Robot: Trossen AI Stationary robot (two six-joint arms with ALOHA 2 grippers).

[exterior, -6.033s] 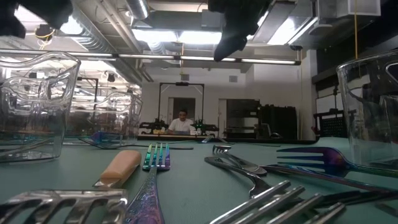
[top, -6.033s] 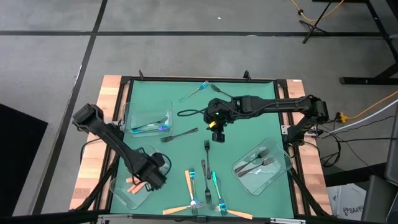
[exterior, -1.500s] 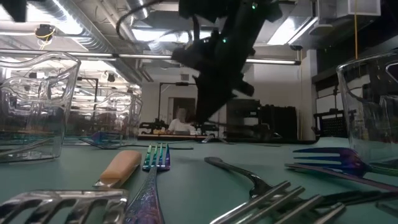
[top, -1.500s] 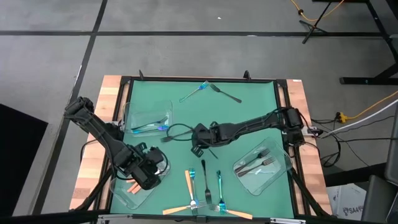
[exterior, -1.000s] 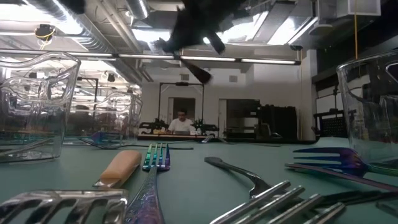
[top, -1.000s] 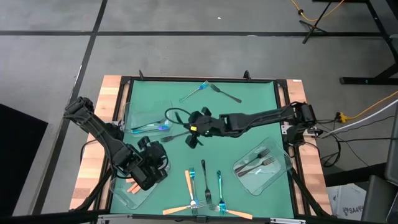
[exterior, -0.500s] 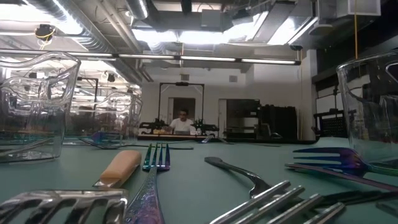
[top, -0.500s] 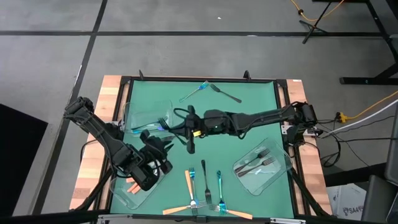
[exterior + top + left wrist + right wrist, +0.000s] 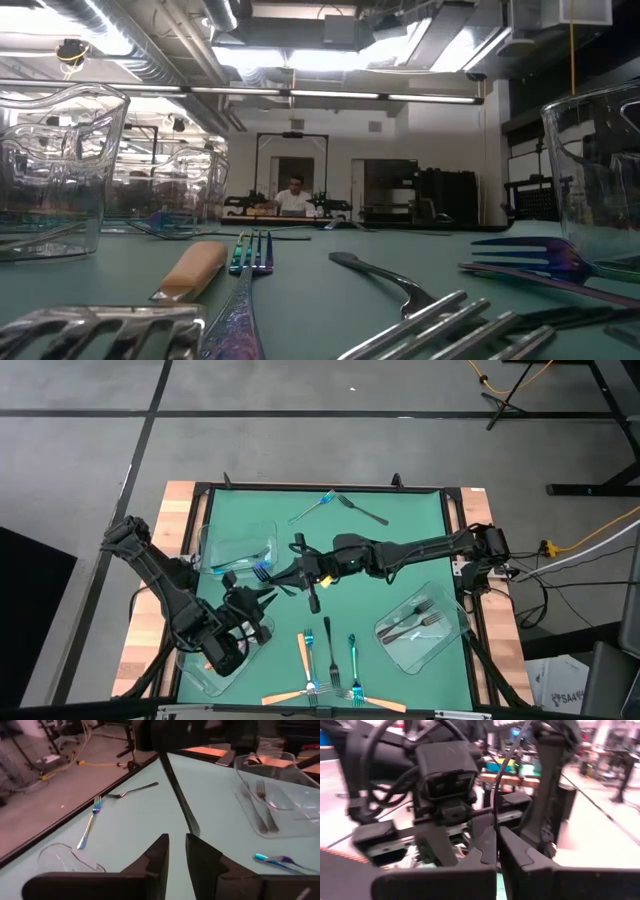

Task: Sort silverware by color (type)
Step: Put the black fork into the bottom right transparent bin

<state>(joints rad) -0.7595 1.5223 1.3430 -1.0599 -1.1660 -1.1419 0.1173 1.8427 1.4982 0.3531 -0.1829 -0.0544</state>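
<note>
Above mid-surface: right gripper (image 9: 303,568), fingers clamped together on dark fork (image 9: 311,588), long axis crosswise to the arm. Left gripper (image 9: 262,591), fingers slightly apart and empty, just beside; left arm nearer the blue-fork tray (image 9: 212,533).

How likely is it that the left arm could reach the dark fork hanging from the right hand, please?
Probably yes: the left hand faces the dark fork, fingers apart, with nothing between them; the right hand holds it from the side.
</note>
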